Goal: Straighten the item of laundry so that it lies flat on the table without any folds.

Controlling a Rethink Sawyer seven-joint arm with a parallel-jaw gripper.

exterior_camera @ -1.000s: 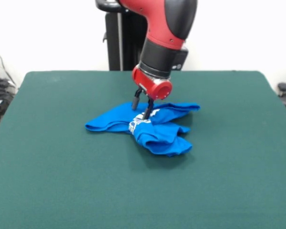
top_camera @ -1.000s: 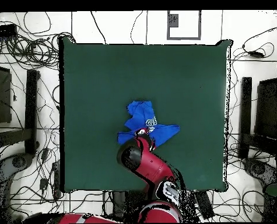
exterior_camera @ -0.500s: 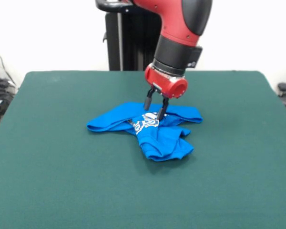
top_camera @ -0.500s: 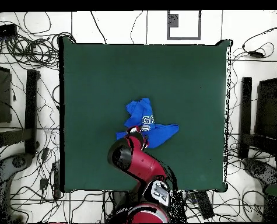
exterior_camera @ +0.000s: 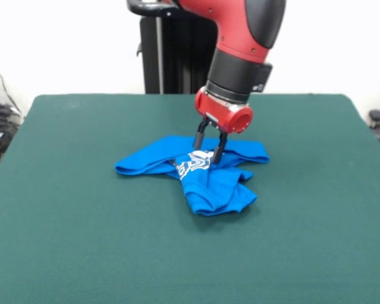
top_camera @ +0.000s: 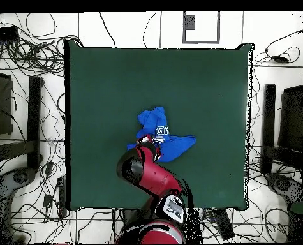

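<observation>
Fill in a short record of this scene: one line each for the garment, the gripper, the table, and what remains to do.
garment: small bright blue fabric garment with white lettering, bunched in folds
gripper: red-and-black arm's gripper, fingers apart, tips down at the garment's top
table: dark green felt-topped table, garment near its middle
remaining: garment not yet flat
</observation>
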